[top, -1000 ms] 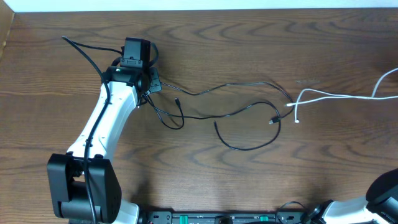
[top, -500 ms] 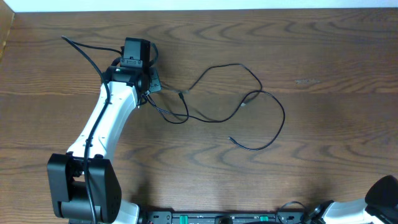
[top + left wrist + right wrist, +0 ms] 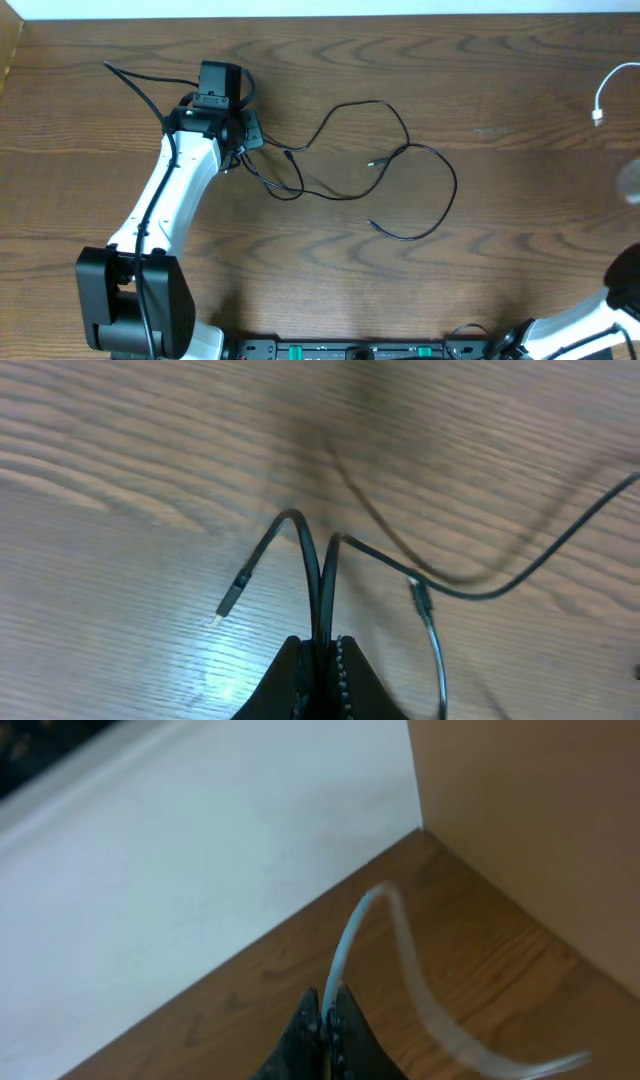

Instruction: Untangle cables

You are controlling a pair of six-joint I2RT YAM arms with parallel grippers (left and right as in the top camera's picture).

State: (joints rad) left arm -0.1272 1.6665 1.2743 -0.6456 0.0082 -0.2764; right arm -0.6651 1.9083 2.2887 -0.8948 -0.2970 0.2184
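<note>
The right pincer (image 3: 322, 1015) is clamping the white cable (image 3: 603, 90), holding it clear by the bench's (image 3: 520, 250) far right corner. The left pincer (image 3: 322, 645) is pinching the black cables (image 3: 456, 190), which are crossing in loops mid-bench; that separating remains.

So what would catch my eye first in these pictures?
Probably the left claw, pinched shut on a thin black cable that sprawls in loose loops across the middle of the wooden table. Over at the table's right edge, the right claw grips a white cable.
</note>
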